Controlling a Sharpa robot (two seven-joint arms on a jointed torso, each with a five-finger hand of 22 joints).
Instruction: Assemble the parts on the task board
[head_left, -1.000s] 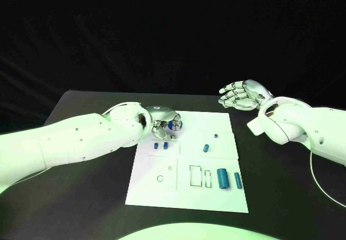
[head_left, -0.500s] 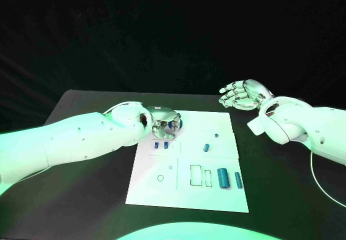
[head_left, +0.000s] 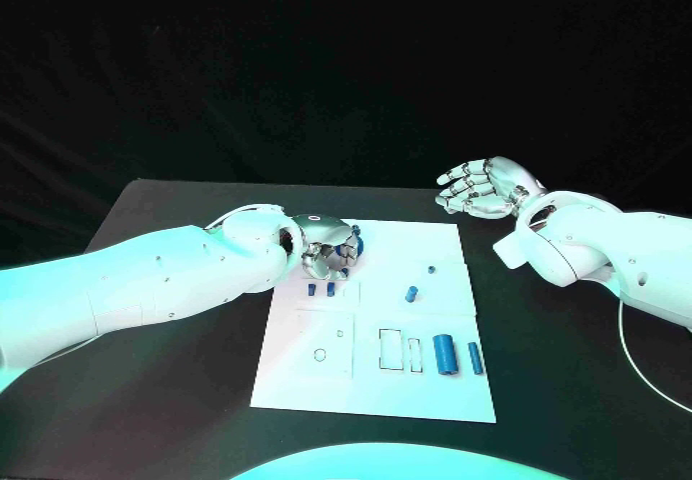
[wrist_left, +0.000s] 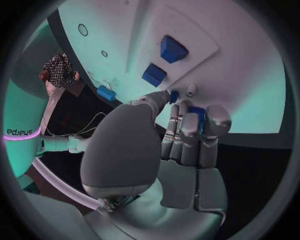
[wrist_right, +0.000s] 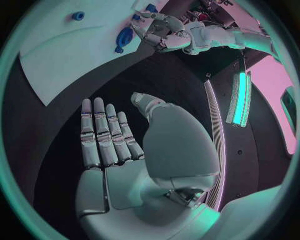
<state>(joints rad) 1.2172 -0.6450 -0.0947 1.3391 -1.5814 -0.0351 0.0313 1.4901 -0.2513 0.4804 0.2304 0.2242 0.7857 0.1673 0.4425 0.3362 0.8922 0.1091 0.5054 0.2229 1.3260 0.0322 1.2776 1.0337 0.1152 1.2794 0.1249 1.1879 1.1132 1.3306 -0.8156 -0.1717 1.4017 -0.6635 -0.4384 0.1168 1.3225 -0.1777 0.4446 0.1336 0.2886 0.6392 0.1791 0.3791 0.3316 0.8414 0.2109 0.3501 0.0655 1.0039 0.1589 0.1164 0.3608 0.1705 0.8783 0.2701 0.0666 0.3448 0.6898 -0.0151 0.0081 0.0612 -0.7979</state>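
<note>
The white task board lies mid-table. My left hand hovers over its far left corner, fingers curled in, pinching a small blue part at the fingertips. Two small blue parts stand just in front of that hand. A blue peg and a tiny blue part sit mid-board on the right. Two blue cylinders lie near the right edge, beside rectangular outlines. My right hand is raised off the board's far right corner, palm open and holding nothing.
The board has round holes on its near left. Bare black table surrounds the board on all sides. The table's far edge runs behind both hands. My left arm stretches across the table's left side.
The left hand's fingers have curled in a little and the blue part at them has shifted toward the board's far edge. The right hand has stayed still.
</note>
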